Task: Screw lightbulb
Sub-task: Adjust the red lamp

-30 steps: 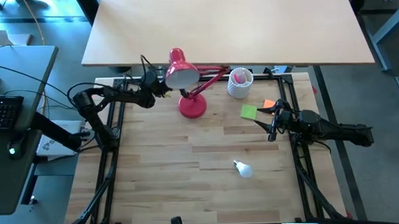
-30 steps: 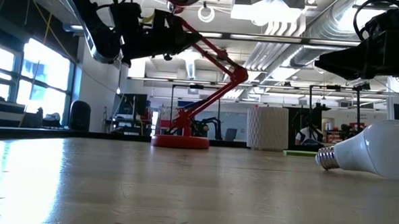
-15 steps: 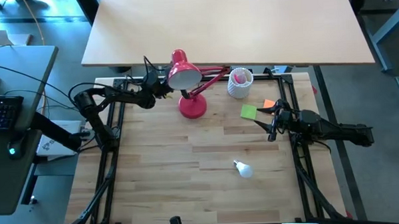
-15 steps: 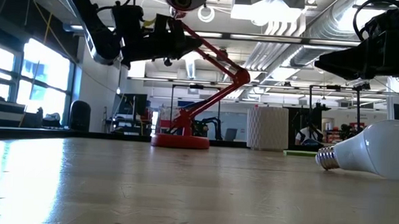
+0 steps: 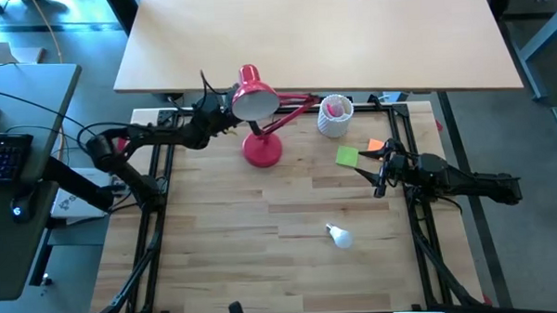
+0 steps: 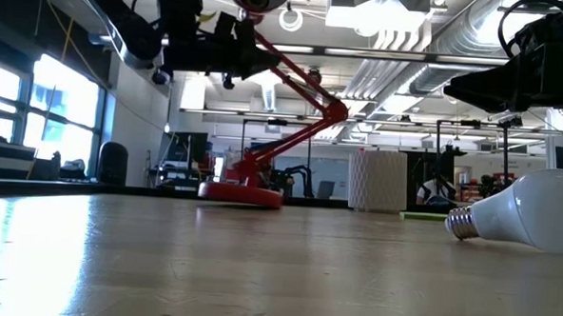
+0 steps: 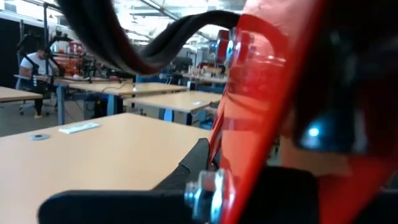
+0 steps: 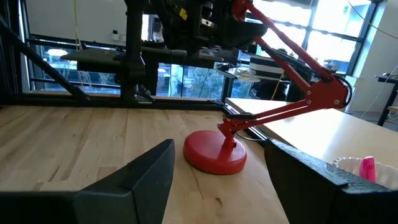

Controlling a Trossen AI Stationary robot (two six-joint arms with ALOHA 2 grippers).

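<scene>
My left gripper (image 5: pixel 223 121) was pinched shut on the red lamp (image 5: pixel 255 92) by its shade. My right gripper (image 5: pixel 378 174) waited with jaws spread. The lightbulb (image 5: pixel 338 235) lay alone on the table (image 5: pixel 226 251).

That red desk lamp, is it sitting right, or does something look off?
Its round red base looks tilted, one edge lifted off the wooden table, while the left gripper, shut, holds the red desk lamp at its head.
</scene>
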